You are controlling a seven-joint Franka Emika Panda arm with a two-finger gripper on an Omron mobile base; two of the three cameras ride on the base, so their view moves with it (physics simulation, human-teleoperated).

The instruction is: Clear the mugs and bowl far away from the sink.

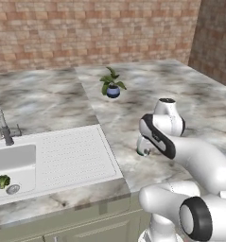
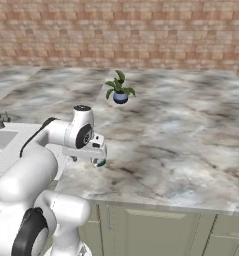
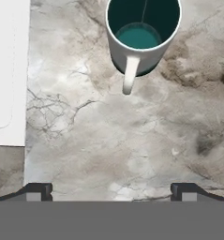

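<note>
Hovering above the marble counter [image 3: 132, 150] with the sink's [image 3: 8, 70] white drainboard edge off to its left in the hand view, the gripper [image 3: 111, 191] has its jaws spread wide and empty. The teal-green mug [image 3: 142, 35] stands upright just ahead of the fingertips [image 3: 38, 191], slightly right of centre, its handle pointing back toward them, so the next move is probably a short reach forward and down.

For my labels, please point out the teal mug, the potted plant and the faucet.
teal mug [image 3: 132, 47]: hand view, its white outer wall.
potted plant [image 1: 112, 83]: left base view, its leaves.
faucet [image 1: 2, 124]: left base view, its spring neck.
</note>
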